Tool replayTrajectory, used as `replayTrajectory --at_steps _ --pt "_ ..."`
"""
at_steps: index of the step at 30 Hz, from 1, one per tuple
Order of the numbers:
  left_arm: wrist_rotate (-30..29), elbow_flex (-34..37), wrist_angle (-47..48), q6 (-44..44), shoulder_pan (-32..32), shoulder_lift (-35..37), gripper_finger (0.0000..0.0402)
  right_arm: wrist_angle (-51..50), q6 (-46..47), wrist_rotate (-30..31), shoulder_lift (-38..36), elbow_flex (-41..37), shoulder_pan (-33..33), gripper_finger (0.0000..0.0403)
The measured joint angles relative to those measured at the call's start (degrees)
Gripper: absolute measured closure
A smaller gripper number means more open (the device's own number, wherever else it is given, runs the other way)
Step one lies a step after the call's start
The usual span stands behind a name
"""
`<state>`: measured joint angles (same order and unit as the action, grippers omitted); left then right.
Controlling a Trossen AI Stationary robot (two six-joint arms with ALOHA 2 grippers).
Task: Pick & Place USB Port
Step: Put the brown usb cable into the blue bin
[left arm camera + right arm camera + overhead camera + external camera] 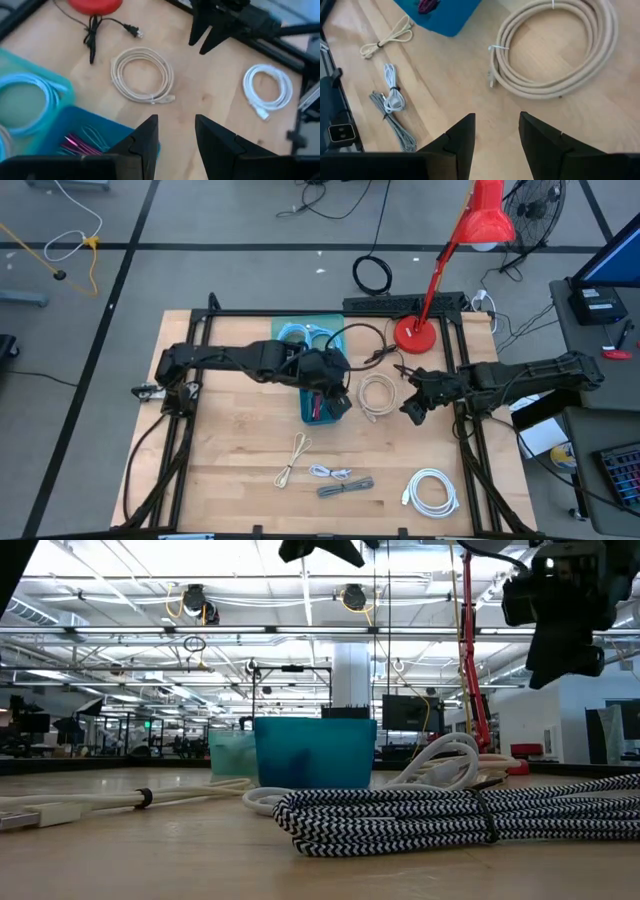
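Note:
Several bundled cables lie on the wooden table. A beige coil (378,395) (555,50) (142,75) sits mid-table, a white coil (432,490) (267,90) near the near right corner. A tan cable (293,460) (387,37), a small white cable (330,472) (392,92) and a grey braided cable (345,487) (395,125) (450,815) lie nearer the front. The blue bin (325,405) (75,125) holds a pink cable (77,142). My left gripper (338,395) (175,132) hovers open over the bin's right edge. My right gripper (415,408) (495,135) hangs open just right of the beige coil.
A teal bin (305,335) (30,100) with a light blue cable stands behind the blue one. A red desk lamp's base (414,333) and its black cord with plug (107,27) sit at the far right. Black frame rails (470,440) border the table's sides.

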<state>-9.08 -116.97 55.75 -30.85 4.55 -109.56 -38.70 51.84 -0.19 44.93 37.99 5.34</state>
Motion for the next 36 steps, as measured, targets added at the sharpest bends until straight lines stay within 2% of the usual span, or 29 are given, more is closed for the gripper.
replayTrajectory --at_steps 4,10,13,16,20,23,26,31,34,36 --pt "0.25 0.00 0.62 -5.18 1.50 0.04 0.0270 0.30 -1.41 -0.02 0.16 0.01 0.00 0.0261" --pt "-1.75 0.00 2.30 -10.58 2.57 0.04 0.0270 -0.96 2.87 2.15 3.89 0.05 -0.02 0.0265" --pt "-2.93 0.00 3.08 -10.75 2.66 0.05 0.0270 -0.94 3.44 0.90 7.17 0.05 0.02 0.0276" --pt "-1.44 0.00 4.04 -8.46 2.25 0.07 0.0270 -1.22 5.99 -1.36 9.93 0.05 0.02 0.0290" --pt "0.13 0.00 6.03 -4.42 1.80 0.07 0.0270 -0.96 9.33 -1.29 11.74 0.05 0.02 0.0308" --pt "0.26 0.00 10.69 -2.64 1.75 0.07 0.0270 1.38 11.25 -1.26 12.23 0.05 -0.48 0.0312" --pt "2.84 0.14 21.54 -3.68 1.82 0.09 0.0270 3.81 12.83 -1.15 12.18 0.05 -0.87 0.0313" --pt "4.67 6.26 33.26 -8.76 3.98 -0.02 0.0270 4.57 16.85 -1.37 12.20 0.05 -0.28 0.0313" --pt "7.68 10.37 33.77 -14.17 6.74 0.02 0.0270 5.19 17.94 -1.54 12.20 0.05 0.43 0.0313" --pt "8.50 13.69 30.88 -17.54 9.44 0.02 0.0270 5.23 17.99 -2.07 12.20 0.05 0.48 0.0313"
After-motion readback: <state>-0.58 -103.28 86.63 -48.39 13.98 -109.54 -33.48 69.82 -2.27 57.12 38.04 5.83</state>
